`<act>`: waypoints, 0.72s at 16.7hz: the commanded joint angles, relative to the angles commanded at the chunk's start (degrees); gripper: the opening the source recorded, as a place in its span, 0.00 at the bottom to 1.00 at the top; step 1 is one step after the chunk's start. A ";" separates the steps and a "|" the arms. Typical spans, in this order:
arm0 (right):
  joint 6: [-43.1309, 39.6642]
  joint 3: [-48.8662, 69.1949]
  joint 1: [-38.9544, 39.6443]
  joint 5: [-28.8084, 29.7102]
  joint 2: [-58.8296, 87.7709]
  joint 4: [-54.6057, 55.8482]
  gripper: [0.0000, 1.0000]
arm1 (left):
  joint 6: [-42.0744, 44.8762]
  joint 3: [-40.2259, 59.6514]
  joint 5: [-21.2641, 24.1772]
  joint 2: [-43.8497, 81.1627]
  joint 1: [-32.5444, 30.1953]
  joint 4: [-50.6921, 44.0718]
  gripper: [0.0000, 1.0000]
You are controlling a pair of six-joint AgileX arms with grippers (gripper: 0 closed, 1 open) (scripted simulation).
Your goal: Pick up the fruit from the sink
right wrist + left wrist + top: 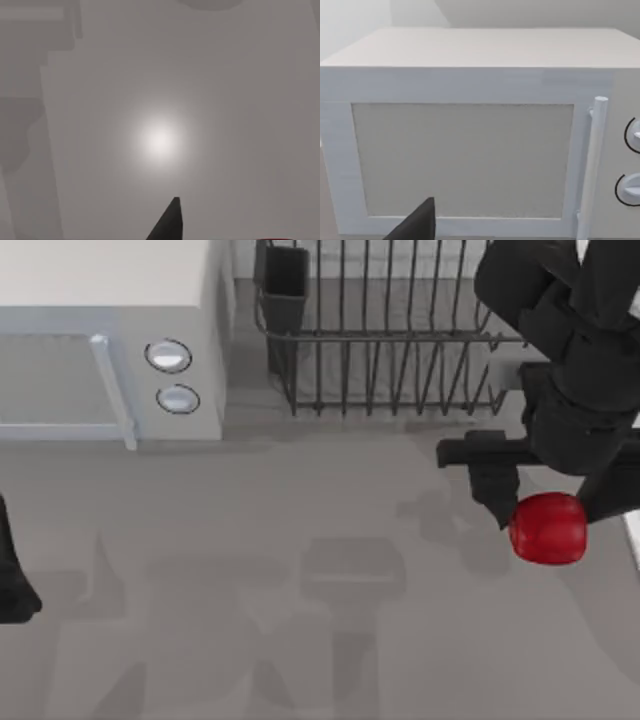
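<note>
The fruit point(547, 528) is a glossy red, apple-like ball at the right of the top view, above the grey counter. My right gripper point(551, 516) reaches down from the upper right and is shut on it, with one black finger point(494, 492) on the fruit's left and the other on its right. In the right wrist view one black fingertip point(169, 222) points at the smooth grey surface, and a sliver of the red fruit point(274, 239) touches the lower border. Of the sink, a pale strip of rim point(633, 540) lies at the right edge, just beside the fruit.
A white microwave point(110, 340) with two round knobs stands at the back left and faces the left wrist camera point(470, 150). A dark wire dish rack point(390, 330) stands at the back, close behind the right arm. My left arm point(12, 585) is parked at the left edge.
</note>
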 joint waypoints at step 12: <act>0.26 -19.57 0.43 0.12 3.83 23.86 0.00 | 0.00 0.00 0.00 0.00 0.00 0.00 1.00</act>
